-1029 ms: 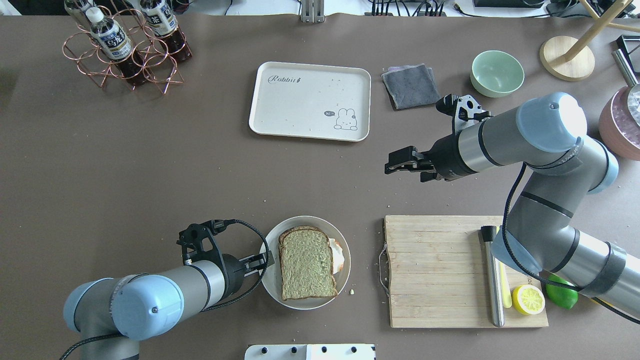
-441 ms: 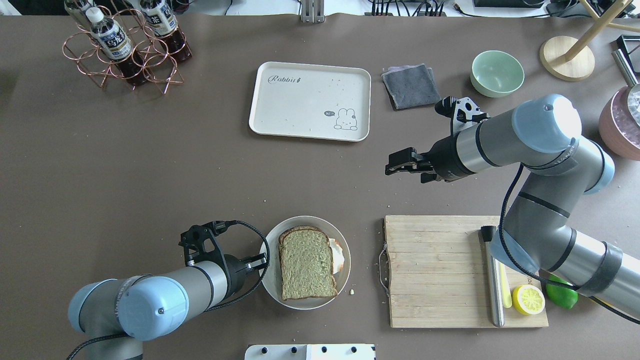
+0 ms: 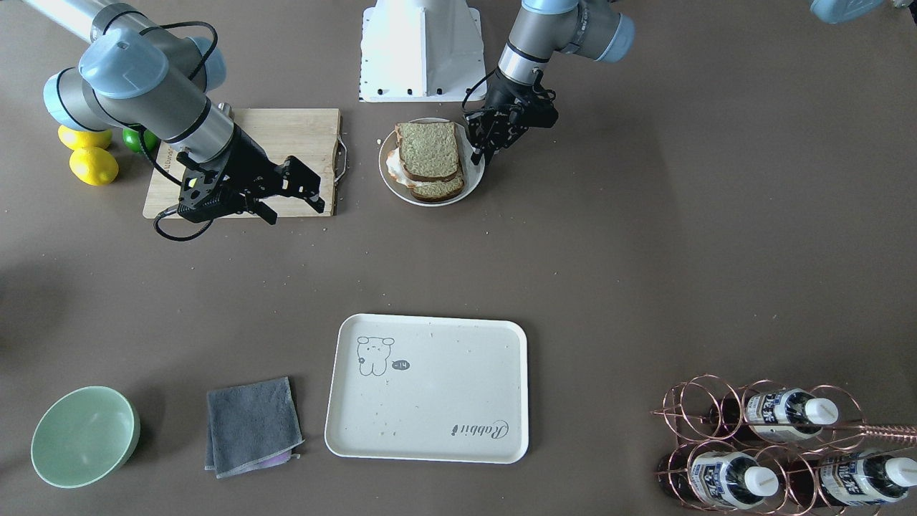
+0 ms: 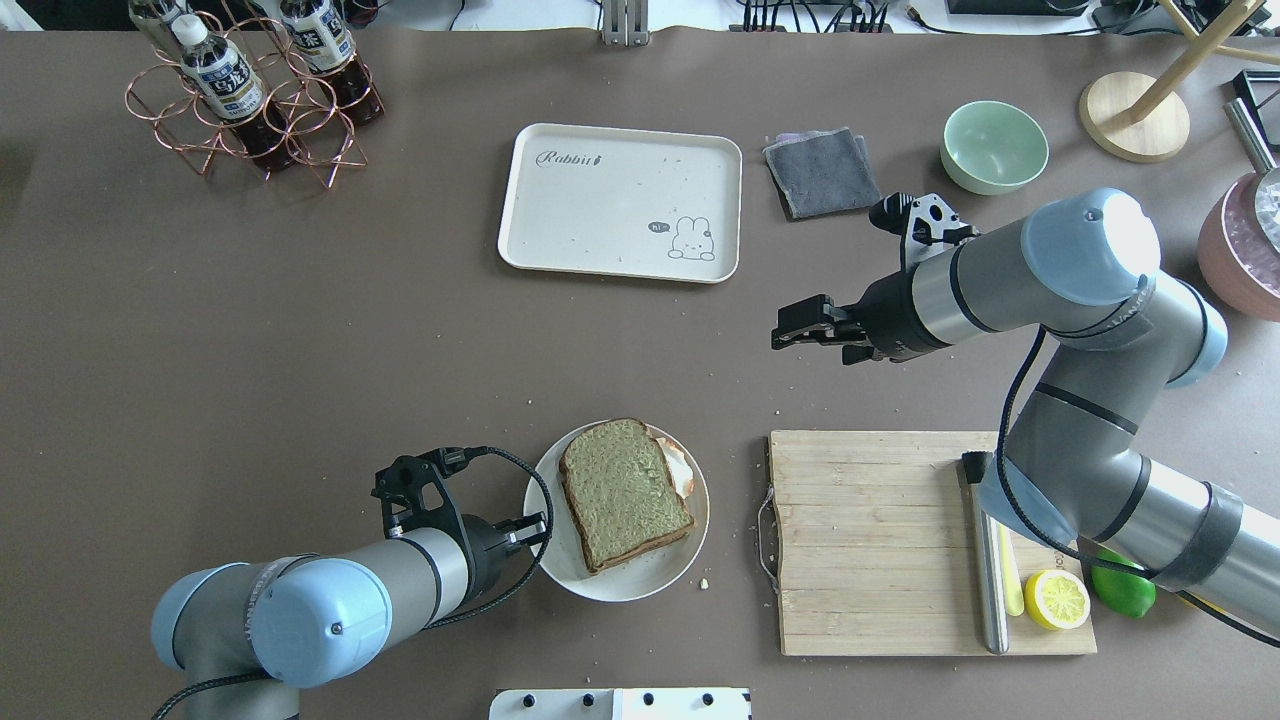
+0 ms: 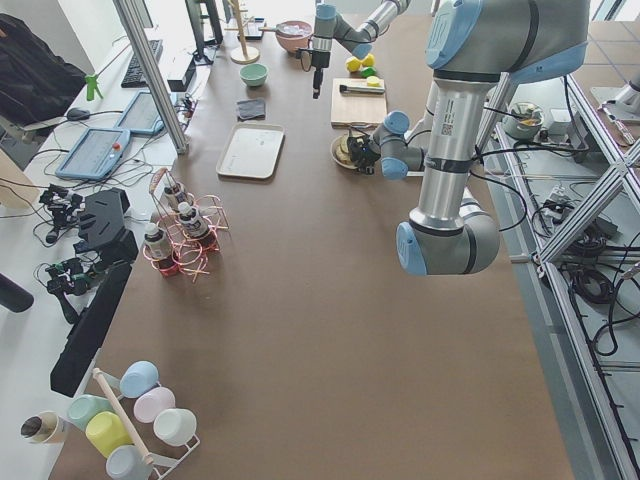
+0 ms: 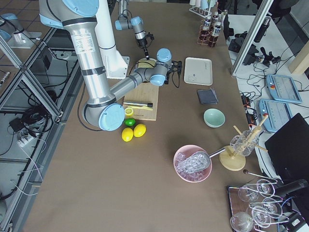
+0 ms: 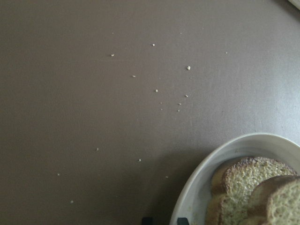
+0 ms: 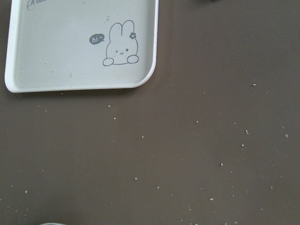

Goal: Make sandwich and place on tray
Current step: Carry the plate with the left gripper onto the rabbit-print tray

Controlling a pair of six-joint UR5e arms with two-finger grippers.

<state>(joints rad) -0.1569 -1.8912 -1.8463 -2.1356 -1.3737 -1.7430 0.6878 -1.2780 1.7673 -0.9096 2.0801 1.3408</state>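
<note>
The sandwich [image 4: 625, 495], two wholegrain slices with egg white peeking out at the right, lies on a round white plate [image 4: 640, 590]. It also shows in the front view [image 3: 428, 158] and the left wrist view [image 7: 253, 187]. My left gripper [image 4: 535, 528] is at the plate's left rim, its fingertips astride the rim and shut on it. The cream tray [image 4: 620, 200] lies bare at the far middle of the table and also shows in the right wrist view [image 8: 70, 47]. My right gripper [image 4: 785, 335] hovers open and holds nothing, between the tray and the cutting board.
A wooden cutting board [image 4: 870, 540] with a steel tool [image 4: 985, 560], a lemon half [image 4: 1056, 598] and a lime [image 4: 1120, 585] lies right of the plate. A grey cloth [image 4: 822, 172], a green bowl [image 4: 994, 146] and a bottle rack [image 4: 250, 100] stand at the far side.
The plate with the sandwich has shifted slightly away from the robot and turned, with my left gripper at its rim. The left arm has moved right. The right arm has barely moved.
</note>
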